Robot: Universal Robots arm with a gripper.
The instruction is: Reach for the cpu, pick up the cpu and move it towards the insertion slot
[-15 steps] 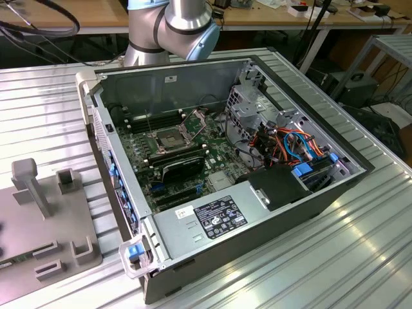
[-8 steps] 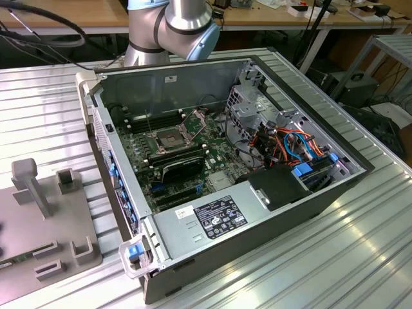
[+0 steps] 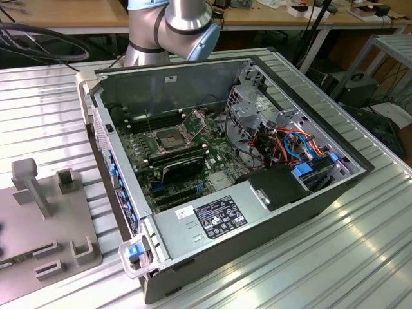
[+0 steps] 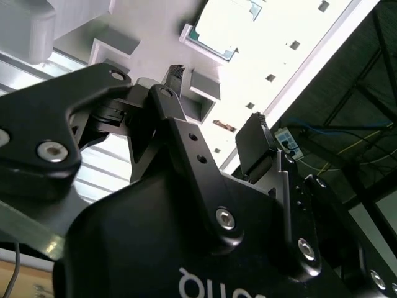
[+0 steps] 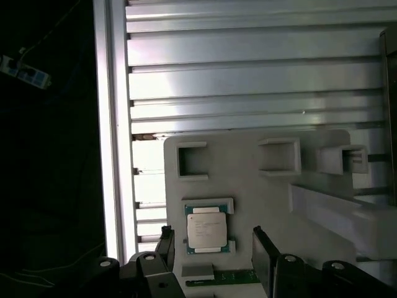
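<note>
The gripper [image 5: 211,237] is spread wide and holds nothing. In the first wrist view its dark fingers [image 5: 264,253] stand either side of the cpu [image 5: 206,231], clear of it. The cpu lies flat in a shallow nest on the grey tray [image 5: 260,198], centred in the gap and just past the tips. Low lips [image 5: 208,203] hug its far edge and, it seems, its near corners; the two sides facing the jaws look mostly free.

My worry is that so thin a chip offers little edge to grip. A skewed or off-centre close could catch a lip, tip the cpu or let it slip.

Outside one jaw a tall post [image 5: 332,211] rises near, narrowing the room there. Beyond the tips are empty pockets [image 5: 192,161] and bare table [image 5: 248,74]. Farthest, in the exterior view, the slot [image 3: 168,138] sits deep in the case [image 3: 106,161], whose wall stands between.
</note>
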